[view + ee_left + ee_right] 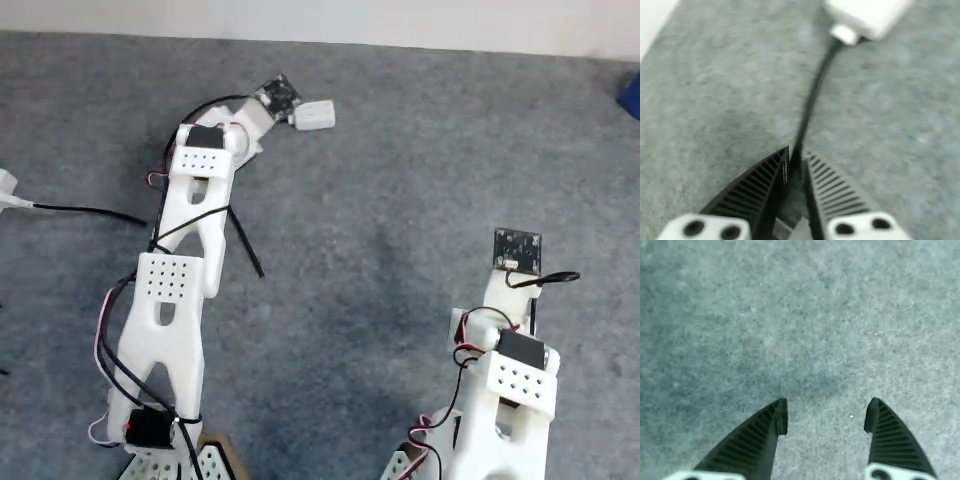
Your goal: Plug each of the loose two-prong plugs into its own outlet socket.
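A grey felt mat [390, 190] covers the table, its nap mottled with lighter and darker patches. Along its far edge runs a pale, plain strip [420, 20], meeting the mat in a straight line. At the far right edge lies a blue thing [632, 95], cut off by the frame, so what it is cannot be told. At the near edge, left of the middle, a small corner of brown board [224, 452] lies on the mat.

Grey felt-like mat [400, 200], pale strip [400, 18] beyond, perhaps a wall
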You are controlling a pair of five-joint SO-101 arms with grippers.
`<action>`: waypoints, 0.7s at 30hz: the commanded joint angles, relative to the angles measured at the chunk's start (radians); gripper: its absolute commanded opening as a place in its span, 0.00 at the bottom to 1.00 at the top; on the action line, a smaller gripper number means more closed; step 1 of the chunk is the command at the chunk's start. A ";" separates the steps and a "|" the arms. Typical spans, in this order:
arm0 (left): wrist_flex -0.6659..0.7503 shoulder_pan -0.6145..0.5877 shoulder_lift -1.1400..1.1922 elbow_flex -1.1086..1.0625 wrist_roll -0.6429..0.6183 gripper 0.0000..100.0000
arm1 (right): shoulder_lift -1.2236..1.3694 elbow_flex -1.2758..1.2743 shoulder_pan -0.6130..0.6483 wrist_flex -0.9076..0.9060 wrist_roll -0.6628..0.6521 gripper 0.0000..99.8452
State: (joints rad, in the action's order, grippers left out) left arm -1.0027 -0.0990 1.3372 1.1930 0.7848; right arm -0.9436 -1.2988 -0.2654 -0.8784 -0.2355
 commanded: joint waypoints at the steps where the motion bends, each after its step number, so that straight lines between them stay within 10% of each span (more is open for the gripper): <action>1: -0.112 -0.008 -0.001 -0.004 0.035 0.01 | -0.024 0.002 0.012 0.013 -0.009 0.25; 11: -0.770 0.119 -0.117 0.484 0.028 0.01 | -0.018 0.001 0.012 0.019 -0.008 0.25; 21: -0.786 0.274 -0.671 0.277 -0.115 0.01 | -0.016 -0.016 0.013 0.047 -0.006 0.25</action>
State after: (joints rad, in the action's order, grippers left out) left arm -1.7791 0.1005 0.9536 1.5489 0.6836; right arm -0.9436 -1.3218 -0.2608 -0.8477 -0.2355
